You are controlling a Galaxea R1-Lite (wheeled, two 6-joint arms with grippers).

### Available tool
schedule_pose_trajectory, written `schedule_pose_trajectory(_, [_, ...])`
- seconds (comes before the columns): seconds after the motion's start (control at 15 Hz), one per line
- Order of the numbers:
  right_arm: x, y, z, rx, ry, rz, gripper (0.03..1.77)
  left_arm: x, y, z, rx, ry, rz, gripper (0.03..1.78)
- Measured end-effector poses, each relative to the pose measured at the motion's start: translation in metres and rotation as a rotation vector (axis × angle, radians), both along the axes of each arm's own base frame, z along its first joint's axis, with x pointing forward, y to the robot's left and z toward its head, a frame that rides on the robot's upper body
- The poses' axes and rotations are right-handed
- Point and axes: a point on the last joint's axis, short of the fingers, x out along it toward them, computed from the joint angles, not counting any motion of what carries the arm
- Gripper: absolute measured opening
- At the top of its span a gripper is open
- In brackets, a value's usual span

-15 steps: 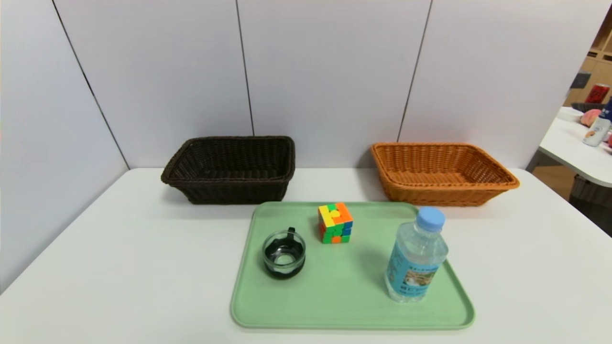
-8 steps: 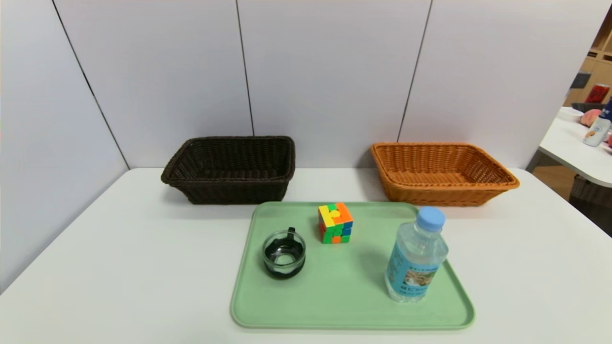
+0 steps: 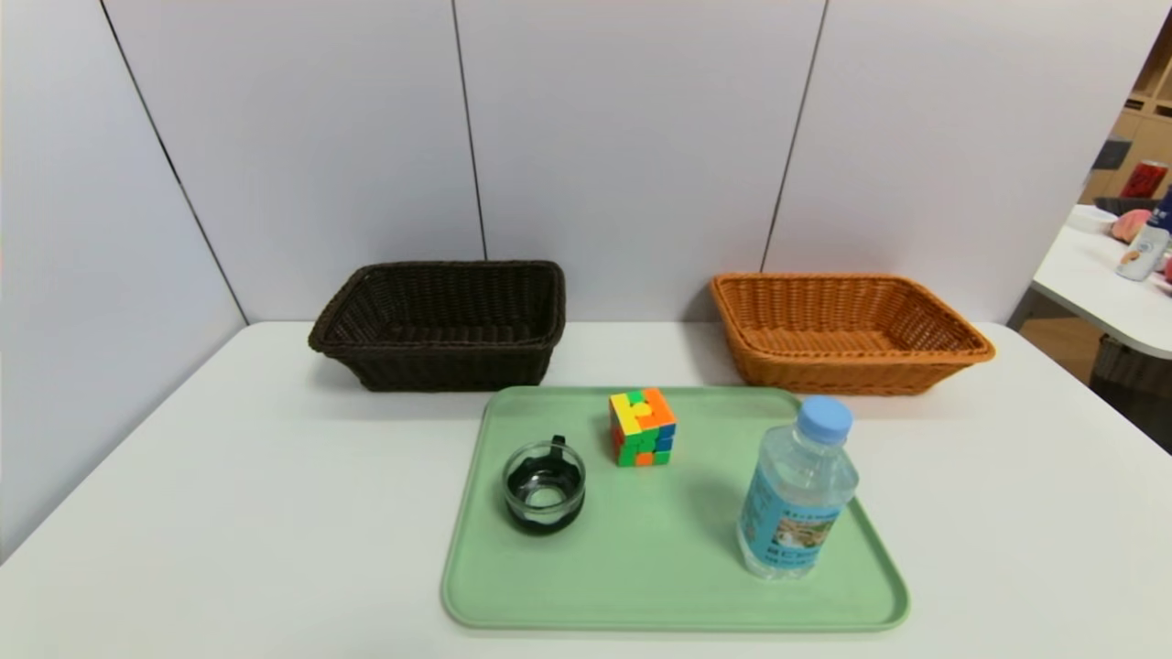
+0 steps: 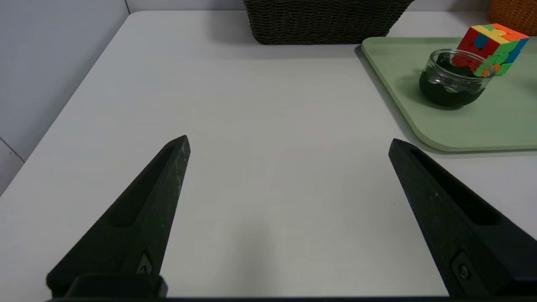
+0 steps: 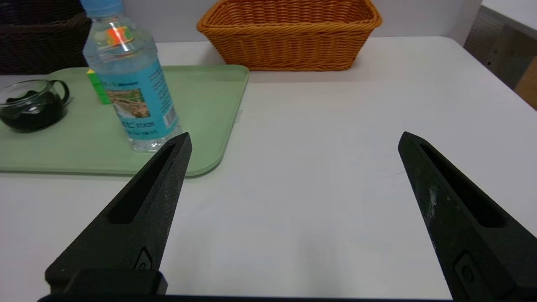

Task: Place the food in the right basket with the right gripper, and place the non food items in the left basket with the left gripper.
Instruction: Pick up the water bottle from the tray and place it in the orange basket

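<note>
The fingers [image 4: 168, 188] of the left gripper [image 4: 288, 142] are being held wide apart with nothing between them, above bare table [image 4: 260, 126] to the left of the green tray [image 4: 461, 134]. The right gripper [image 5: 293, 140] is likewise being held spread and empty, above the table on the tray's right side, with the water bottle [image 5: 130, 84] just beyond one fingertip (neither gripper is being shown in the head view).

No item is being carried, and both baskets are being seen empty, so sorting is judged not yet begun; the approach to a first item is the step in hand.

On the tray [image 3: 673, 586], three items are being presented: the glass cup [image 3: 544, 497] near its left side, the puzzle cube [image 3: 642, 426] at the far edge, and the bottle [image 3: 797, 490] upright near the right side. The dark basket [image 3: 439, 325] is standing behind the tray to the left, the orange basket [image 3: 847, 329] behind to the right.

For the bottle, the next move is judged to call for the right gripper being brought around the label band, level, before closing. The cup and cube are being left for the left gripper.
</note>
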Motion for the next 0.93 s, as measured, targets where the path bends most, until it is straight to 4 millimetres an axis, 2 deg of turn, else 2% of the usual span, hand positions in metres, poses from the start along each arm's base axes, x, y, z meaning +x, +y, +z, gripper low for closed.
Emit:
schedule_pose_trajectory(0.13, [-0.004,0.001,0.011,0.008,0.059,0.047,1.70,0.006,0.000,0.017,0.000,0.027,-0.002,1.69])
schedule_pose_trajectory(0.33, [0.004,0.001,0.030,0.012,0.124,0.060,1.70,0.023,-0.001,0.051,0.000,0.079,-0.026,1.69])
schedule_pose_trajectory(0.67, [0.037,0.002,0.066,0.021,0.259,0.092,1.70,0.070,-0.003,0.099,0.002,0.175,-0.151,1.69])
schedule_pose_trajectory(0.93, [0.065,0.003,0.087,0.027,0.324,0.112,1.70,0.108,-0.005,0.116,0.012,0.191,-0.219,1.69])
